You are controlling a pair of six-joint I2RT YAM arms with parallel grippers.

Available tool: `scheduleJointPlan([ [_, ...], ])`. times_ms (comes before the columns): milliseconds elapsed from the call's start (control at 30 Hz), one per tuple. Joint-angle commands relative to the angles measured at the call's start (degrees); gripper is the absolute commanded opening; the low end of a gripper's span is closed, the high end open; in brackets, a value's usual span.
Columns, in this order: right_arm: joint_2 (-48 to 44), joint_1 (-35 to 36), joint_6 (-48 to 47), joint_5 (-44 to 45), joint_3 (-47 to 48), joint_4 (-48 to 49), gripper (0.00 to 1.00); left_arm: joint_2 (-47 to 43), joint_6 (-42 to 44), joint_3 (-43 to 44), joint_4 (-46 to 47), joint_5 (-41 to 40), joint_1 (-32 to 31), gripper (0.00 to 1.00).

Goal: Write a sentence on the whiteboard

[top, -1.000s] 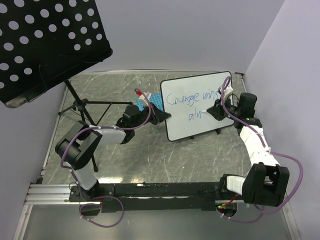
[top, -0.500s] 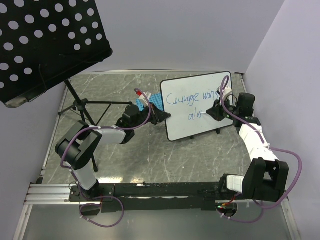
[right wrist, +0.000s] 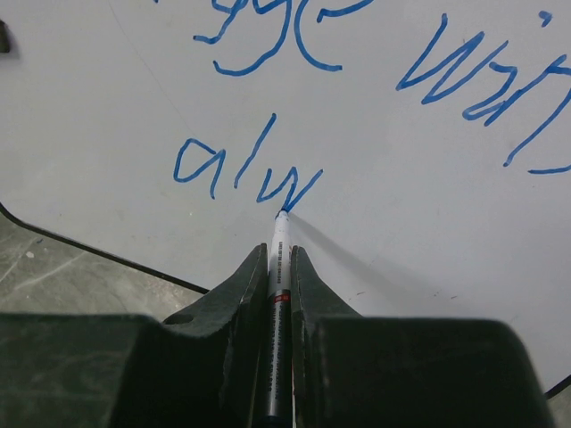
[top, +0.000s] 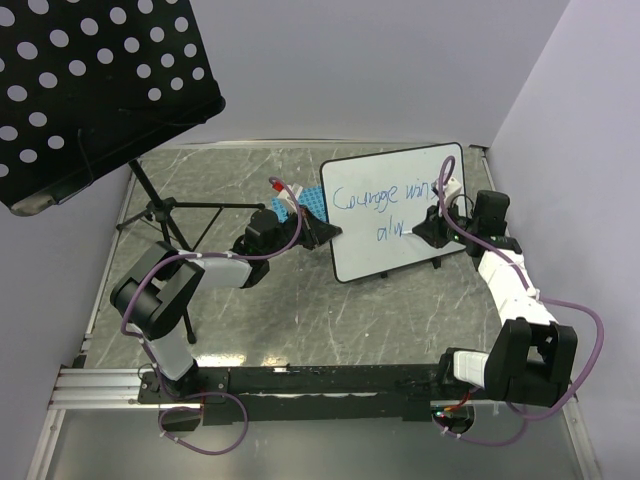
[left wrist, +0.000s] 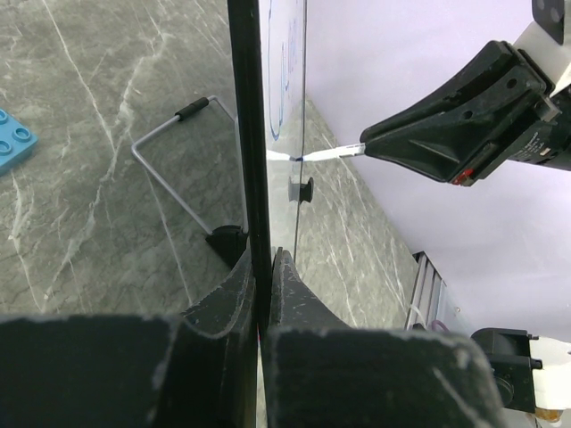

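The gray table (top: 250, 320) holds the whiteboard (top: 362, 252), which stands up near the back right. The left gripper (left wrist: 261, 267) pinches the board's edge tight. The right gripper (right wrist: 278, 257) squeezes a marker (right wrist: 279, 239), and its tip touches the board. The blue sentence (right wrist: 245, 174) has "alw" on its lower line.

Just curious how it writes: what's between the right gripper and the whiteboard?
A marker, held in the right gripper, its tip touching the whiteboard; the right wrist view shows it.

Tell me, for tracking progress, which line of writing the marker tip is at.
The lower line, "alw": the marker tip touches its last stroke; the upper line lies well above.
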Motion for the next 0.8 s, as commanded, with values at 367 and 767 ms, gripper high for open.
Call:
scheduleJointPlan([
  [367,-4.78,-0.76,0.84,-1.92,1.27,-1.18,0.0,-0.74,4.85,-0.56,1.38,2.61,-0.73,0.01],
  [767,-4.96,-3.92,2.16,-3.59,-0.05,1.8,0.0,-0.39,4.76,-0.39,1.82,2.87,-0.73,0.01],
])
